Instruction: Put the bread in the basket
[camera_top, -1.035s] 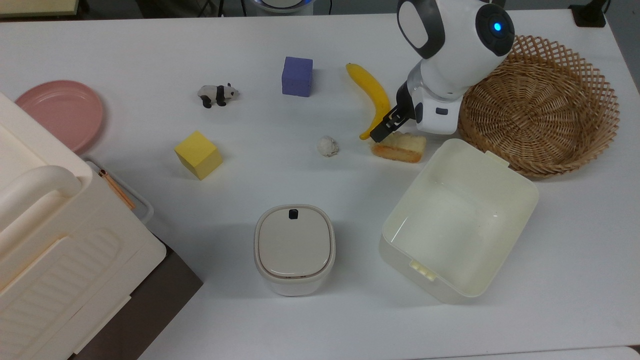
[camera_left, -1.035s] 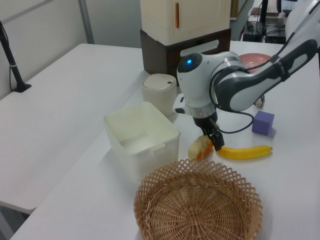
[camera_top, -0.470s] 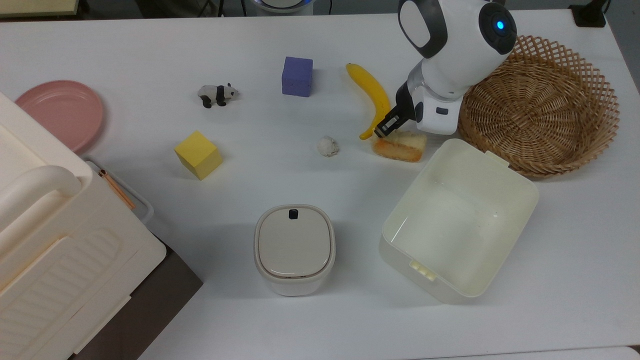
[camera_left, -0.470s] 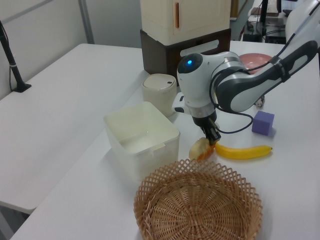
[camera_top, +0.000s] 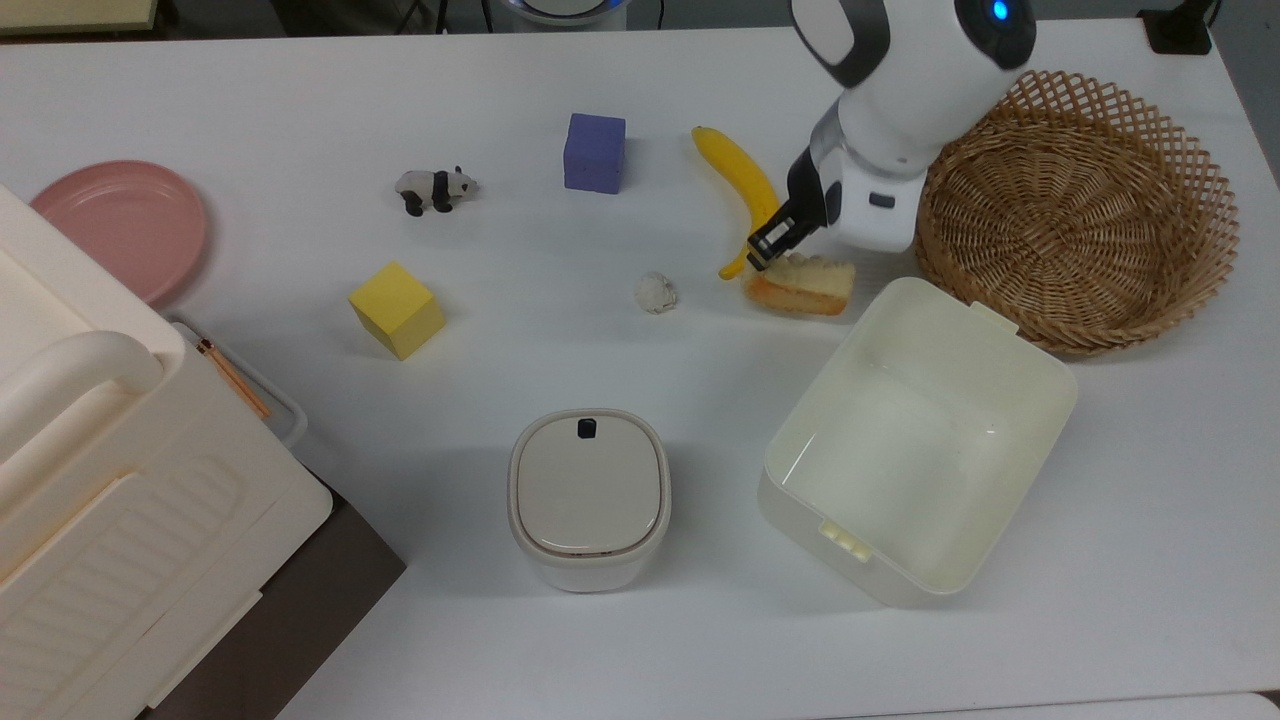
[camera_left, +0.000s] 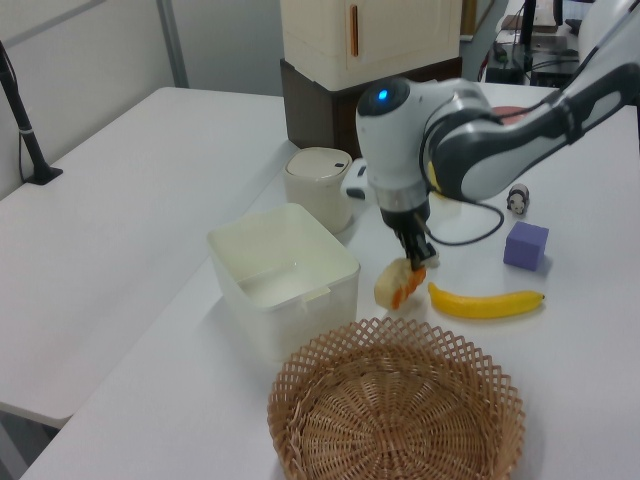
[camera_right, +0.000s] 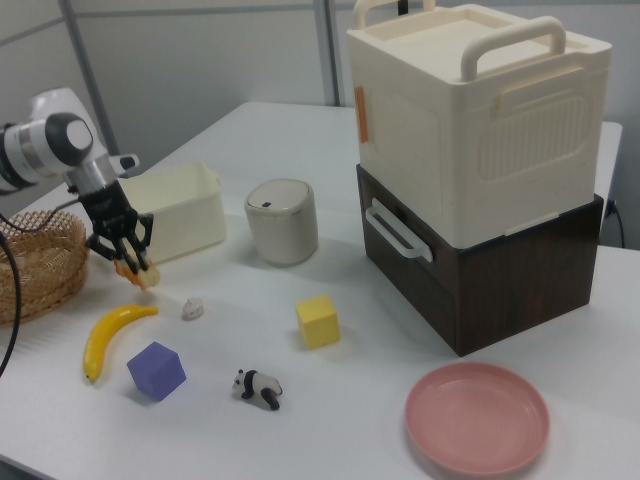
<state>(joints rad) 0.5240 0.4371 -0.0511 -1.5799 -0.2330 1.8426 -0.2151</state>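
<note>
The bread (camera_top: 803, 284), a small loaf with an orange-brown top and pale sides, hangs tilted just above the white table, and my gripper (camera_top: 773, 244) is shut on one end of it. In the left view the bread (camera_left: 396, 284) dangles below the gripper (camera_left: 414, 264), between the cream tub and the banana. In the right view the gripper (camera_right: 124, 252) holds the bread (camera_right: 141, 274) just clear of the table. The wicker basket (camera_top: 1185, 150) stands empty at the top view's right, close behind the arm; its rim (camera_left: 300, 400) fills the near part of the left view.
A banana (camera_top: 745, 185) lies beside the gripper, and a cream square tub (camera_top: 1040, 400) stands just in front of the bread. A white lumpy ball (camera_top: 655, 292), purple cube (camera_top: 594, 152), yellow cube (camera_top: 396, 309), panda (camera_top: 433, 188), lidded canister (camera_top: 590, 495) and pink plate (camera_top: 120, 225) lie further left.
The arm has risen and the bread has come up off the table with the gripper, tipping so that its orange top faces sideways. Nothing else has moved.
</note>
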